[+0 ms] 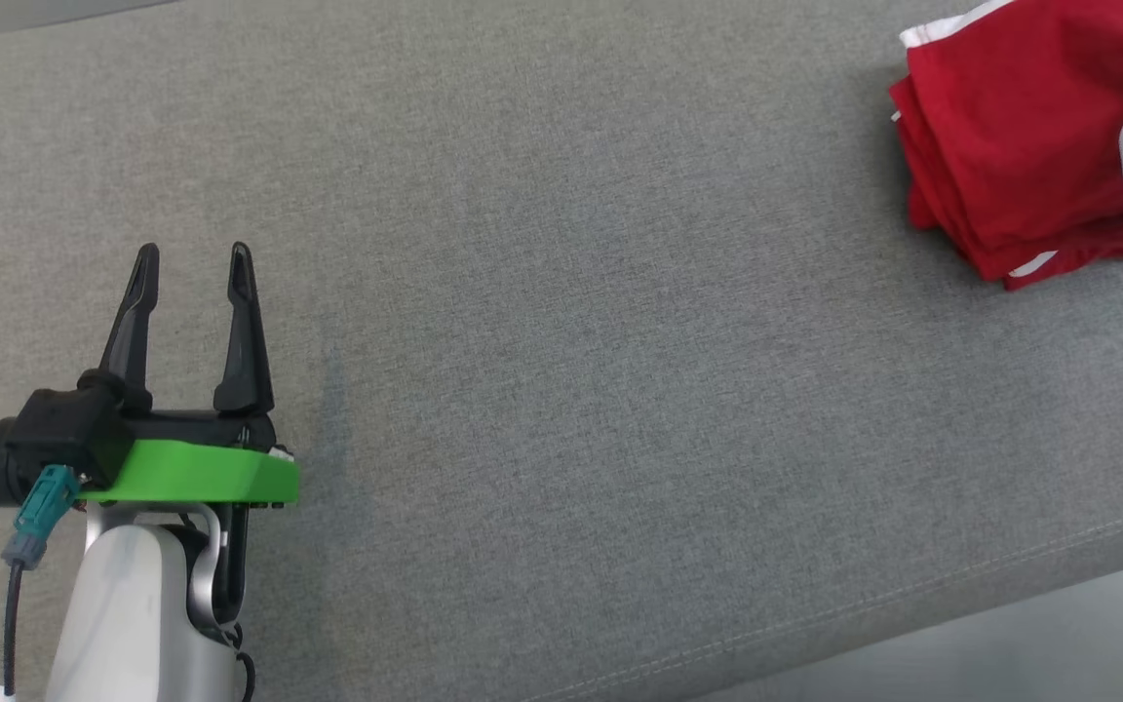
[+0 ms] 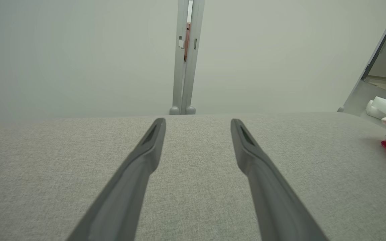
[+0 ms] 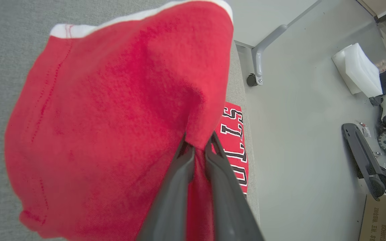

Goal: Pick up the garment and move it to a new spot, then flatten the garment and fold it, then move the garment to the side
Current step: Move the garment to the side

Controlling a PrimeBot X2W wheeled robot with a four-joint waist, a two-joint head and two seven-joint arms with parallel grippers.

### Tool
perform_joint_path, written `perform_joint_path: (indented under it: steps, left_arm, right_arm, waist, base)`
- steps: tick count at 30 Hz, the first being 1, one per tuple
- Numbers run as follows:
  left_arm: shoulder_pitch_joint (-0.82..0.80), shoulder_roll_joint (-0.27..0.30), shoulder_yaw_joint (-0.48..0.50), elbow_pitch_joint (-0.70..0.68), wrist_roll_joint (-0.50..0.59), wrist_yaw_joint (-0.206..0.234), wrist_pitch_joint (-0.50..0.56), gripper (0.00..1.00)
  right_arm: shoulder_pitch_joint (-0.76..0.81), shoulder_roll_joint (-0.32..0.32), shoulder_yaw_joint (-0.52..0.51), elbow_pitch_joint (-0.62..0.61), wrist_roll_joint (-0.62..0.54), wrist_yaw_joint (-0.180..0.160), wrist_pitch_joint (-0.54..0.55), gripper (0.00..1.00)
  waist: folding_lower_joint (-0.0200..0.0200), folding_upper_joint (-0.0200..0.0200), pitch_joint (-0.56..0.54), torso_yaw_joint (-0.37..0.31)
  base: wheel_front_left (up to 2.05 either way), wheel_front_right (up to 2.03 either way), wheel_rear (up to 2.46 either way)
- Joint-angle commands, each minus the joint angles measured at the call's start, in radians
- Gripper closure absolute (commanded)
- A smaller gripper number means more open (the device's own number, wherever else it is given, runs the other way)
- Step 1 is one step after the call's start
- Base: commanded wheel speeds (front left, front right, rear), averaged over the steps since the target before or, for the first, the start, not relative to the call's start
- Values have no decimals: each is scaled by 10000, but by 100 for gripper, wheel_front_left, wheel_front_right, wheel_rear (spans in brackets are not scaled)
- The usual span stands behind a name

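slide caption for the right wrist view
Right gripper shut on a fold of the red garment over the grey surface.

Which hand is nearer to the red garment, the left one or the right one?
The right. The right hand is shut on a fold of the red garment. The left hand stands open over the grey surface, well apart from it.

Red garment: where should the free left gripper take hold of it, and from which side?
I'd take the red garment at its stacked left edge, coming in low from the left across the grey surface. That edge faces the open left gripper, its layers lie together there, and the right gripper pinches a fold on the other side.
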Motion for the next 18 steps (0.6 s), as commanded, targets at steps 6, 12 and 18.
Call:
perform_joint_path:
  steps: [6,12,18]
  left_arm:
    - [-557,214,-277,-116,55,-22,5,0]
    - [-659,218,-436,-93,-8,-22,5,0]
    - [-455,140,-390,163,108,-22,5,0]
  right_arm:
    - [164,-692,-661,515,-800,-15,-423,100]
    - [296,-863,-1437,1046,-1658,-15,-1056,0]
    - [468,-573,-2772,1265,-2563,-15,-1980,0]
  waist:
    - [-1,-1,1166,365]
    - [-1,-1,1344,793]
    - [-1,-1,838,1038]
  base:
    - [0,0,0]
    - [0,0,0]
    - [0,0,0]
